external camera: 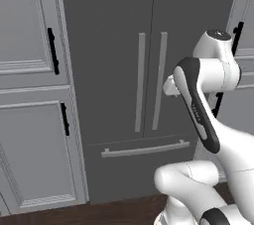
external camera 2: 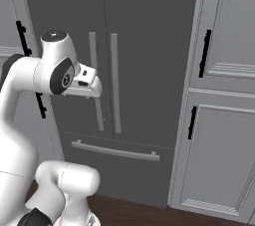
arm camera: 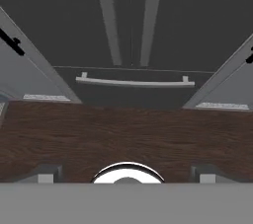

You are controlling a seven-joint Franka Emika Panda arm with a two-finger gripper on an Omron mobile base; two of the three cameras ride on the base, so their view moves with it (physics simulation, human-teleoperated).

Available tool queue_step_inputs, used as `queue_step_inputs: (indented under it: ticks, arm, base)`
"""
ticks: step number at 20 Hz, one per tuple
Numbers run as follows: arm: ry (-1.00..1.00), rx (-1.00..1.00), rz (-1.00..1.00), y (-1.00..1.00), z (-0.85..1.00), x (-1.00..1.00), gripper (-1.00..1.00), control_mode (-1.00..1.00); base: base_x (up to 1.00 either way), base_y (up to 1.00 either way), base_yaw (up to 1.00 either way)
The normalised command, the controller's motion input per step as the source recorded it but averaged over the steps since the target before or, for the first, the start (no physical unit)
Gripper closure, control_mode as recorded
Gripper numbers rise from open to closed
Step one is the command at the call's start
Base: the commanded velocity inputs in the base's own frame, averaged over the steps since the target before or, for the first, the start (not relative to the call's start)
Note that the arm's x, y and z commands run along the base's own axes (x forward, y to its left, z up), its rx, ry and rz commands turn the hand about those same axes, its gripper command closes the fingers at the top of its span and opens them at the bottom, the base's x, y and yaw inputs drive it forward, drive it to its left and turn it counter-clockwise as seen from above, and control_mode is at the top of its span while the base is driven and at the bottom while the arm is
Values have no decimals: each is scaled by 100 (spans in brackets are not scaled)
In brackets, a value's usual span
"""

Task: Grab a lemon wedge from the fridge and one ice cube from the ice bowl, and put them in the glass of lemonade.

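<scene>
The fridge (external camera: 124, 85) fills frame centre, both doors shut. My gripper (arm camera: 126, 176) hangs with jaws spread wide, holding nothing, well apart from the two bar handles (external camera: 151, 80). Risk: they stand close together, so I could hook the wrong one.

No legible text or labels anywhere.

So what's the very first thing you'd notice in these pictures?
The tall dark grey two-door fridge fills the middle, shut, with two long light grey bar handles side by side and a drawer handle below. The big white robot arm rises in front of it. Light grey panelled cabinets stand on both sides, above a dark wooden floor.
</scene>
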Motion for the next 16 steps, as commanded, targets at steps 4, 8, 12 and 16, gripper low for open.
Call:
queue_step_inputs:
  ticks: [4,8,12,16]
  arm:
    - [0,0,0,0,0,0,-100,100]
    - [0,0,0,0,0,0,-100,100]
    - [0,0,0,0,0,0,-100,100]
    - [0,0,0,0,0,0,-100,100]
  base:
    - [-36,49,20]
    - [3,81,63]
    - [33,52,80]
    - [62,7,69]
